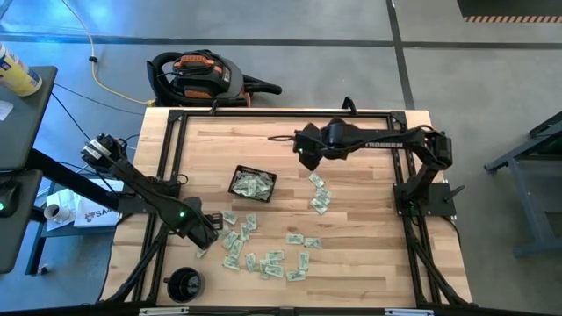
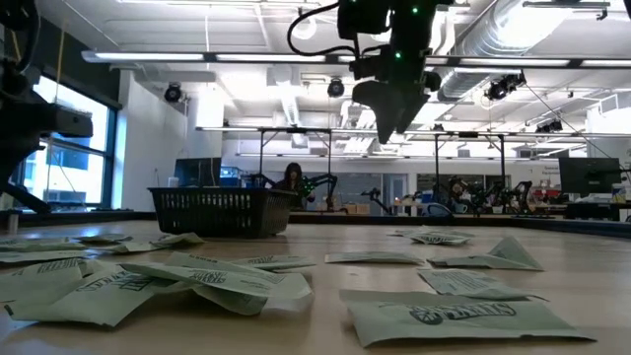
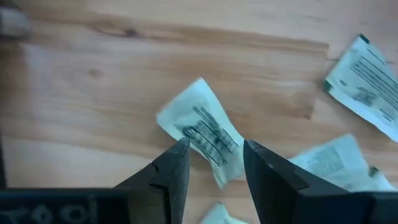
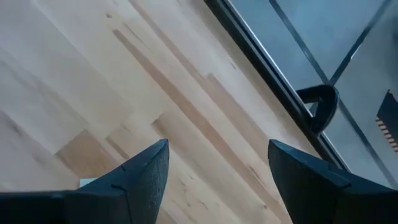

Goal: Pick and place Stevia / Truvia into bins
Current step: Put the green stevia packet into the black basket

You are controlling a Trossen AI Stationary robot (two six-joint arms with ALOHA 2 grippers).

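the black mesh tray [image 1: 253, 184] sits on the wooden table [image 1: 351, 211] a little toward the far edge from the middle, and it holds several pale green sachets [image 1: 253, 186]. the rest of the sachets [image 1: 263, 250] lie loose on the table on the near side of the tray, spread in a wide scatter, with a small cluster [image 1: 318, 195] off to the tray's right.

the left gripper [image 1: 204, 239] is low over the table at the near-left of the tray, at the left end of the loose scatter. in the left wrist view its two dark fingers [image 3: 171, 180] stand apart, with one crumpled sachet [image 3: 202, 132] lying on the wood just beyond and between the tips; nothing is clamped, and it is hard to say whether the tips touch the packet.

the right gripper [image 1: 303, 151] hangs above the table to the far-right of the tray, well clear of the sachets. in the right wrist view its fingers [image 4: 146, 171] are spread wide over bare wood, holding nothing.

a round black cup-like thing [image 1: 184, 283] stands at the table's near-left corner, well away from the tray. in the low view the tray [image 2: 222, 212] shows beyond the nearest sachets [image 2: 197, 276].
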